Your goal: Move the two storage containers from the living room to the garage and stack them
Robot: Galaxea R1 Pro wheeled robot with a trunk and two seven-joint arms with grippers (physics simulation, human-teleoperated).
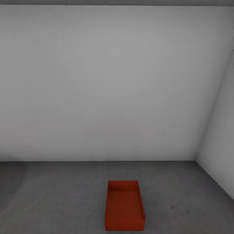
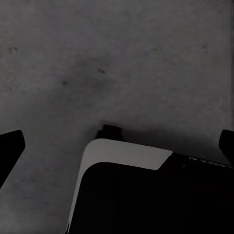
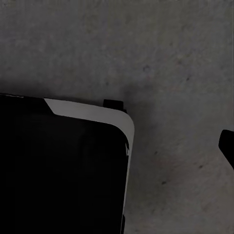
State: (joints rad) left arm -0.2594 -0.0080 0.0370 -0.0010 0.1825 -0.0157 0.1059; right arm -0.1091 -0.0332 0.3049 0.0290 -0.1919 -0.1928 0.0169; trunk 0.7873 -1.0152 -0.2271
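Head view is showing one red-orange rectangular open-top storage container (image 1: 124, 206) sitting on the dark grey mottled concrete floor (image 1: 58, 195) of the garage. It is lying with its long sides running away from me, its near short wall almost touching the bottom edge of that picture, a little right of centre. It is standing upright, and what I can see of its inside is holding nothing. Behind it a plain light grey wall (image 1: 107, 84) is rising from the floor, well apart from the container, and a second light grey wall (image 1: 221, 156) is meeting it in a corner at the far right.

Left wrist view is looking down at the same rough grey concrete (image 2: 117, 58). My left hand (image 2: 117, 146) is showing as two dark fingertips (image 2: 10, 146) at opposite edges of that picture, standing wide apart with nothing between them, so that hand is spread and gripping nothing. A black body with a pale rounded edge, my own base (image 2: 126, 153), is lying over the concrete there.

Right wrist view is showing the concrete again and another rounded corner of that black, pale-edged base (image 3: 92, 113). Of my right hand I am seeing a single dark fingertip (image 3: 227, 146) at one edge, so I cannot tell how its fingers are standing.
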